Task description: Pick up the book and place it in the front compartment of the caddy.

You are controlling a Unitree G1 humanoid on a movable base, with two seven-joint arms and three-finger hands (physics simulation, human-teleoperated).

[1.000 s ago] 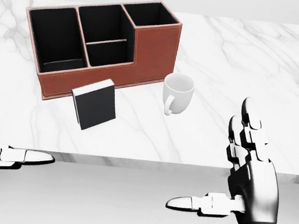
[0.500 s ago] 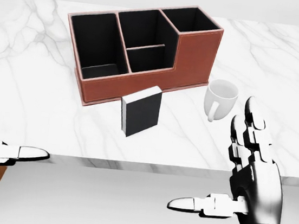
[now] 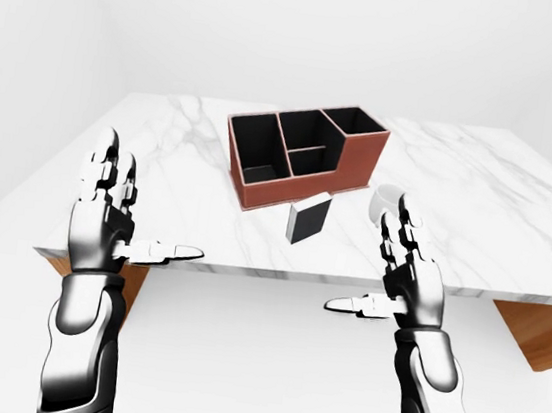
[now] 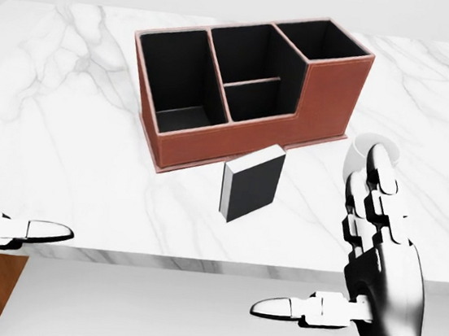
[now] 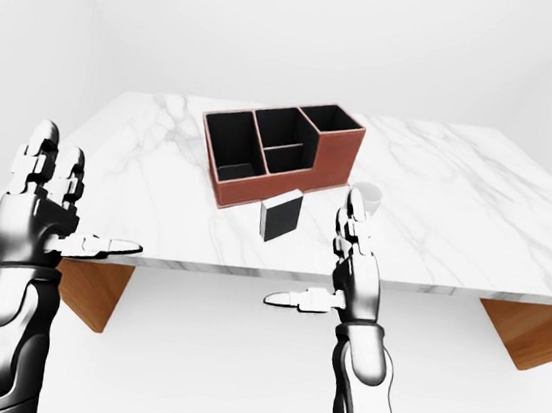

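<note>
A dark book (image 4: pixel 251 184) with white page edges stands upright on the marble table (image 4: pixel 67 116). It is just below the red-brown caddy (image 4: pixel 236 141) in the head view and apart from it. The caddy has black compartments: a wide one at left, a divided middle one and a taller one at right. My right hand (image 4: pixel 322 237) is open, held up at the table's near edge, right of the book and touching nothing. My left hand (image 3: pixel 145 206) is also open, well to the left of the book. Both hands are off the table.
A white mug (image 3: pixel 386 198) stands right of the book, partly hidden behind my right hand's fingers (image 4: pixel 377 195). Brown wooden supports (image 3: pixel 533 329) show under the table at both ends. White walls surround the table.
The whole picture has shifted: caddy, book and mug slid rightward and slightly lower in the head view, so the camera has moved. Both hands keep their open pose.
</note>
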